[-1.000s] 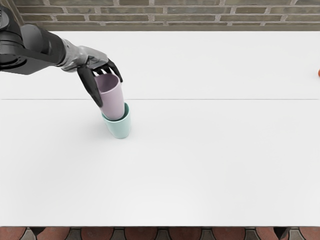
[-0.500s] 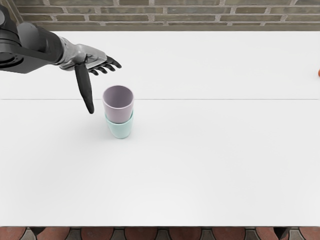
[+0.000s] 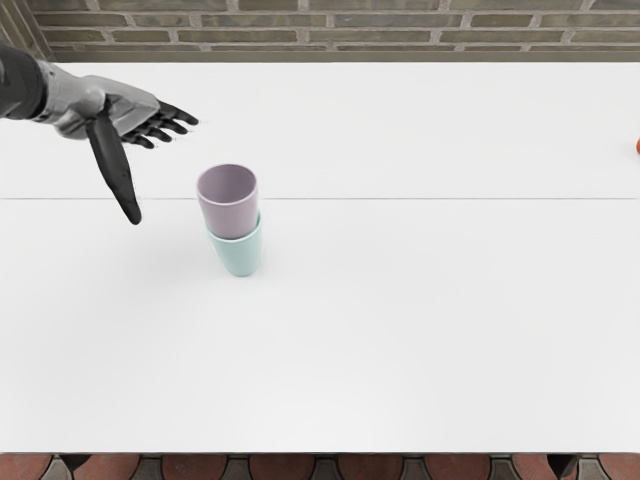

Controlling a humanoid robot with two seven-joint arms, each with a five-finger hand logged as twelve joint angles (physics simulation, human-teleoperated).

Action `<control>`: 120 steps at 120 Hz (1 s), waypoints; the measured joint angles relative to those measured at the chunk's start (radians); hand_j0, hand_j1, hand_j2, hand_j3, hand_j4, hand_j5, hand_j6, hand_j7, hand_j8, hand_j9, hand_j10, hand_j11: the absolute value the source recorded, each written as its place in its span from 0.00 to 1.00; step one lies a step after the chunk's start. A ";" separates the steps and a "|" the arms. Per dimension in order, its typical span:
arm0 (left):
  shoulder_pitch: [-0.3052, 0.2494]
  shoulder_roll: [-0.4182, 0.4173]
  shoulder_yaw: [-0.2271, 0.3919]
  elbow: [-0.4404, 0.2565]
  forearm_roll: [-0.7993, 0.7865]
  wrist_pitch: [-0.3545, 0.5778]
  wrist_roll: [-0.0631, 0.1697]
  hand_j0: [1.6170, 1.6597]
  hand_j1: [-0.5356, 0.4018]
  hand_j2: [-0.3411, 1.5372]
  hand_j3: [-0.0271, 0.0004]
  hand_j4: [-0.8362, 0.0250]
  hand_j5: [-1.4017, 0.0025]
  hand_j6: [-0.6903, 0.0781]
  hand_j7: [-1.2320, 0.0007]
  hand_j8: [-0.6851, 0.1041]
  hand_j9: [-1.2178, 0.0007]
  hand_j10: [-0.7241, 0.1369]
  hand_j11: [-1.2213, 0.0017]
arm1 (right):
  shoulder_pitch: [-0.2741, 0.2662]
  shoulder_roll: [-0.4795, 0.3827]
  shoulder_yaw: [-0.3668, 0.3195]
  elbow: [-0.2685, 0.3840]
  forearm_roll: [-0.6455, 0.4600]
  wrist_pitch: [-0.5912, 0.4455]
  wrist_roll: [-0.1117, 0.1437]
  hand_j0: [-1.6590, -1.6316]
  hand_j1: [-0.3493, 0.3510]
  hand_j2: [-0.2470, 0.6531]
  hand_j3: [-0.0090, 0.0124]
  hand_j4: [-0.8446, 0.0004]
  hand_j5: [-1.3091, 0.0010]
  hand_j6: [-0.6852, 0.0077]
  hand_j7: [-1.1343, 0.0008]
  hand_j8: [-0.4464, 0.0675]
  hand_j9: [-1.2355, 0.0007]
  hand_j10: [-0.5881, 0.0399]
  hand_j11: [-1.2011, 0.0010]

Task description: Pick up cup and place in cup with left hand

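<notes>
My left hand [image 3: 157, 171] is open at the upper left of the head view, thumb and fingers spread, holding nothing. To its right, apart from it, the mauve cup [image 3: 231, 215] stands inside the mint-green cup [image 3: 240, 256], with its upper part rising well above the green rim. The mauve cup leans slightly to the left, its mouth facing up. The green cup rests on the white table.
A small part of an orange object [image 3: 638, 147] shows at the right picture edge. The white table [image 3: 400, 330] ends at a brick wall [image 3: 360, 35] at the back; a thin seam crosses it.
My left hand let go of the mauve cup, opened and moved away to the left. The mauve cup first straightened in the green cup, then tipped slightly left.
</notes>
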State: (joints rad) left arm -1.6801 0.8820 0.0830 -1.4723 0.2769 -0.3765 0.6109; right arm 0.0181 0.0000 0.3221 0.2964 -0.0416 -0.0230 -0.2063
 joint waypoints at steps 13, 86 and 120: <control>-0.004 0.101 0.000 -0.025 -0.059 -0.049 0.000 0.96 0.94 0.18 0.99 0.96 1.00 0.89 1.00 0.86 1.00 0.84 1.00 | 0.000 0.000 0.000 0.001 0.001 0.000 0.000 0.04 0.05 0.27 0.42 0.96 0.97 0.94 0.96 0.81 0.97 0.89 0.97; -0.014 0.376 0.009 -0.157 -0.332 -0.224 0.000 0.96 0.94 0.18 0.99 0.97 1.00 0.89 1.00 0.86 1.00 0.84 1.00 | 0.002 0.000 0.000 0.025 0.002 0.000 -0.001 0.04 0.05 0.27 0.42 0.96 0.97 0.94 0.96 0.81 0.97 0.89 0.97; 0.009 0.479 0.051 -0.182 -0.508 -0.235 0.000 0.96 0.94 0.18 0.99 0.97 1.00 0.89 1.00 0.86 1.00 0.84 1.00 | 0.002 0.000 0.000 0.030 0.001 0.000 -0.001 0.04 0.05 0.27 0.42 0.96 0.97 0.94 0.96 0.81 0.97 0.89 0.97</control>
State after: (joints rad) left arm -1.6716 1.3607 0.1340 -1.6546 -0.2314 -0.6117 0.6109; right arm 0.0199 0.0000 0.3221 0.3260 -0.0404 -0.0230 -0.2070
